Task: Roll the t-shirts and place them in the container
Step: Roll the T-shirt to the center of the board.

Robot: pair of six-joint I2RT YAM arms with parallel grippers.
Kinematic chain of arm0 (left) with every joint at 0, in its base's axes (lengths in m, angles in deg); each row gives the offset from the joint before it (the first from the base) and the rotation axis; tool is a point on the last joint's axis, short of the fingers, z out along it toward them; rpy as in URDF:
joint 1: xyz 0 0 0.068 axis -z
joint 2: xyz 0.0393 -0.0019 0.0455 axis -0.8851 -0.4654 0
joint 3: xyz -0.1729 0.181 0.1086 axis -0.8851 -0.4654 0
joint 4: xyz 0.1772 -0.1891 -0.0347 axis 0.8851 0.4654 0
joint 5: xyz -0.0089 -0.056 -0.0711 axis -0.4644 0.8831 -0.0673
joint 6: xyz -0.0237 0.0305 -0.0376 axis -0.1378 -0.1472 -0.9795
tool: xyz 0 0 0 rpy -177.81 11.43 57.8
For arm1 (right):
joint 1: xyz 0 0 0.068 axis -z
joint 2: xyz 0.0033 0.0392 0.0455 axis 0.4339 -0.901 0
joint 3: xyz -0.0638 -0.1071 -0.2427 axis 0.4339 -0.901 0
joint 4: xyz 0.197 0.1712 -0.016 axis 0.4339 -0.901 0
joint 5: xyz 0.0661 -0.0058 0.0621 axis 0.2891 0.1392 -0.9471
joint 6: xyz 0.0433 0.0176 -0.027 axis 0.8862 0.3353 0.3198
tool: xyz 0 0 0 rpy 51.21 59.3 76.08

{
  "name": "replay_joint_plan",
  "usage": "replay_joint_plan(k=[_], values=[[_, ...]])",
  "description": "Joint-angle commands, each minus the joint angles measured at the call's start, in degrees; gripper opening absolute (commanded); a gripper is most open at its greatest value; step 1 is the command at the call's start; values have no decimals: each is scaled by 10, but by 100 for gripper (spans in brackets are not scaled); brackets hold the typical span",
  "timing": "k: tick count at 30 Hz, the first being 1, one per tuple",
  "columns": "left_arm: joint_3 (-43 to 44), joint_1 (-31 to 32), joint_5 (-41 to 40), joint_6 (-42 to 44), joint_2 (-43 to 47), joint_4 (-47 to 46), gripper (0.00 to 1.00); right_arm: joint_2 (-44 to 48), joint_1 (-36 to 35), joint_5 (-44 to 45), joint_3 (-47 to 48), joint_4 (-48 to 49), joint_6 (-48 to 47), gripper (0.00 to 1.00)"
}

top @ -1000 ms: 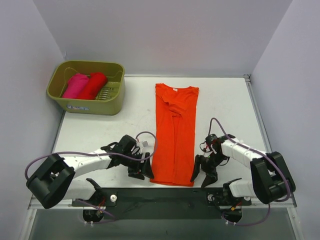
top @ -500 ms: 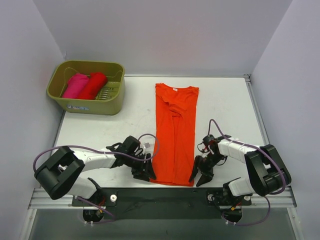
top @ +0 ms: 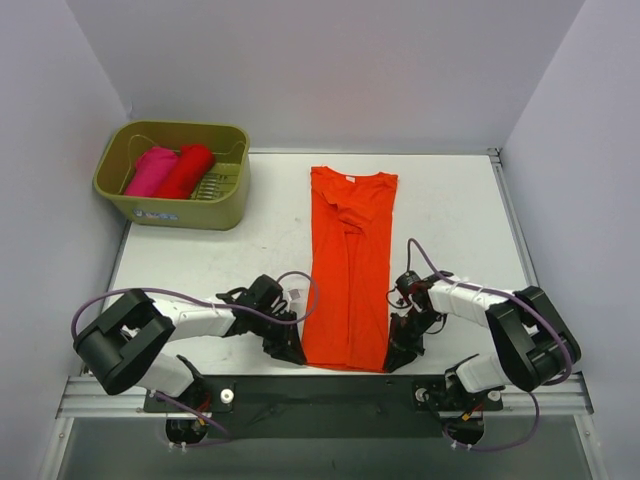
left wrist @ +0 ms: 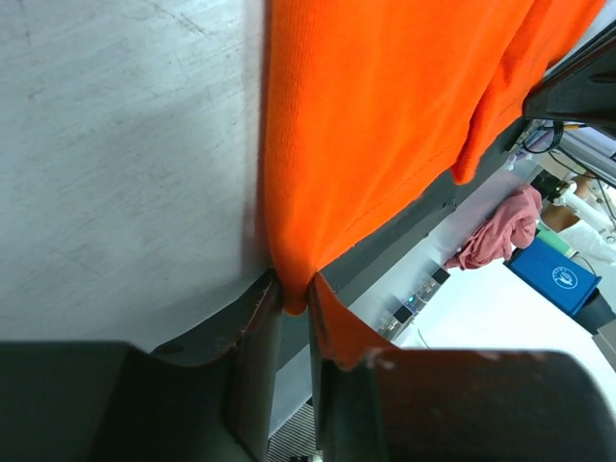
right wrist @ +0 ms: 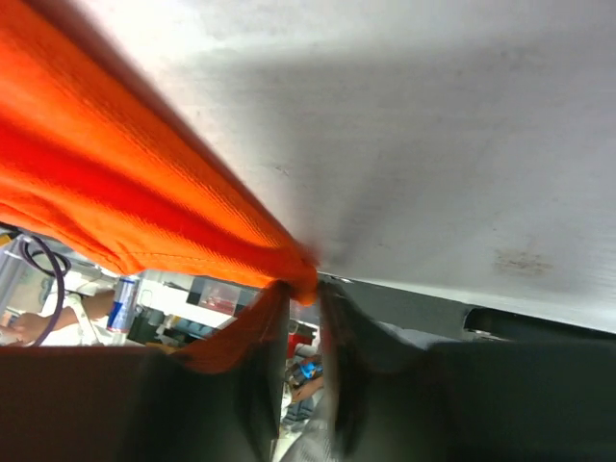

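Both grippers have lowered slightly and closed: left gripper (top: 290, 346) and right gripper (top: 397, 352) pinch the shirt's (top: 350, 270) corners at the tabletop's (top: 200, 270) near edge. Rolling evenly together should keep it straight.

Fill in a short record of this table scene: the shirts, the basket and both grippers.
Orange-red t-shirt: folded into a long strip, flat on the table
Left gripper: pinching the strip's near left corner
Right gripper: pinching its near right corner
Basket: far left, holds the red t-shirt and pink t-shirt, both rolled
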Motion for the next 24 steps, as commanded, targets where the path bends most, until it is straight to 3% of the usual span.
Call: replay_joint_plan(k=[1, 2, 3, 4, 15, 24], values=[[-12, 5, -81, 32, -4, 27, 23, 7, -6, -14, -29, -19, 6, 2], [-10, 4, -78, 35, -2, 23, 19, 13, -5, -14, -29, -19, 3, 1], [-7, 5, -76, 37, -1, 20, 5, 19, -4, -12, -30, -20, 1, 0], [-4, 5, -71, 43, 3, 15, 0, 35, -3, -10, -30, -21, 1, 0], [46, 7, -35, 100, 36, -1, 0, 150, 40, -32, 21, -41, -44, 0], [77, -26, -42, 118, 31, 15, 0, 131, 112, -27, 46, -49, -76, 0]])
